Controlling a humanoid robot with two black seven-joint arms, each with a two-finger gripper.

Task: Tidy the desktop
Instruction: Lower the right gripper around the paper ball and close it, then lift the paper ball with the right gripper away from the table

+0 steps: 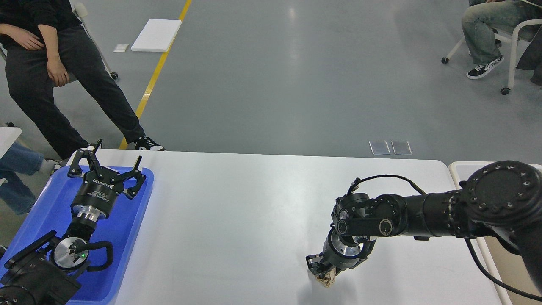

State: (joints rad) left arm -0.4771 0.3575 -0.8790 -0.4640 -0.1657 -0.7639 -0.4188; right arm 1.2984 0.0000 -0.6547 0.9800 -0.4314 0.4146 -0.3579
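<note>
Your desktop [237,220] fills the lower half of the head view, a smooth white slab with rounded corners whose long axis runs left to right, its far edge towards the grey floor.

Your left arm comes up from the lower left corner and lies over the blue plastic tray [38,212] that sits on the desk's left end. The left gripper [108,163] points away from you towards the far edge, its two black fingers spread wide with nothing between them.

Your right arm reaches in from the right edge, runs almost level across the desk, then bends at the wrist so that the right gripper [324,275] points straight down near the desk's near edge. Its fingers are closed on a small crumpled brown paper wad [327,280], which sits at the desk surface; you cannot tell whether it touches.

A cream-rimmed beige bin [459,169] stands just beyond the desk's right edge.
</note>
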